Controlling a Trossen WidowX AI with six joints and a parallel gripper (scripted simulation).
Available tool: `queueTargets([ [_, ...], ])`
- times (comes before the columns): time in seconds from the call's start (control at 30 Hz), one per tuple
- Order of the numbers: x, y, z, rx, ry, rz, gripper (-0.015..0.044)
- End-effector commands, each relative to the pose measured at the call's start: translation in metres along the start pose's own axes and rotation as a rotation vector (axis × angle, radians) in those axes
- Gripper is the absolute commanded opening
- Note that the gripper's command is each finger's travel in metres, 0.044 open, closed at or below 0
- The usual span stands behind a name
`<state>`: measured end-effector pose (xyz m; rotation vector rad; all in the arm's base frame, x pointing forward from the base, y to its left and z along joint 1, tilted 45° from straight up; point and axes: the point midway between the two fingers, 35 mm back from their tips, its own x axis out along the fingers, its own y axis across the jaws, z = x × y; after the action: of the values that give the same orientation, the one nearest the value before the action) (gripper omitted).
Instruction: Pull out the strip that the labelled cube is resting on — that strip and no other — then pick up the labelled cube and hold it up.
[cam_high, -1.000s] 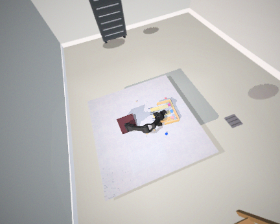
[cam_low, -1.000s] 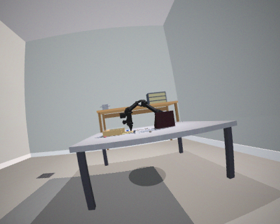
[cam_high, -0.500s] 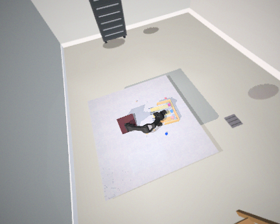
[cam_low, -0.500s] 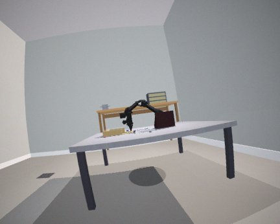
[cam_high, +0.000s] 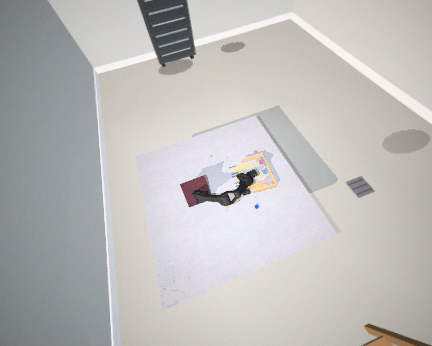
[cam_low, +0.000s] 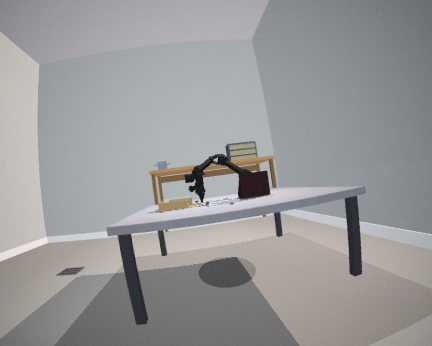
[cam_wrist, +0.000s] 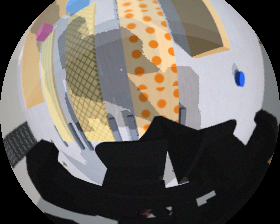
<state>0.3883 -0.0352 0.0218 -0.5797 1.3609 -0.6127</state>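
My gripper (cam_high: 255, 173) (cam_low: 202, 200) (cam_wrist: 158, 118) is shut, low over the near end of the orange-dotted strip; nothing shows between its fingers. The dotted strip (cam_wrist: 159, 77) runs away from it in the wrist view. Left of that lie a cross-hatched strip (cam_wrist: 82, 65) and a pale yellow strip (cam_wrist: 53, 90). A light blue cube (cam_high: 264, 171) (cam_wrist: 77, 5) is at the far end of the cross-hatched strip. A magenta cube (cam_high: 261, 162) (cam_wrist: 44, 32) is by the pale yellow strip's far end. No label is readable.
A tan three-sided wall (cam_high: 270, 172) (cam_low: 175, 204) surrounds the strips' far ends. A small blue object (cam_high: 256, 206) (cam_wrist: 240, 79) lies outside it, and a small pink one (cam_high: 255, 151) on the other side. A dark red block (cam_low: 254, 185) stands at the arm's base.
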Motion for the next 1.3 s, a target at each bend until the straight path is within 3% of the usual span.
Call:
queueTargets([
  [0.0,0.003,0.0,-0.006,-0.006,0.008,-0.005,0.0],
  [1.27,0.005,0.0,-0.064,-0.009,0.01,-0.005,0.0],
])
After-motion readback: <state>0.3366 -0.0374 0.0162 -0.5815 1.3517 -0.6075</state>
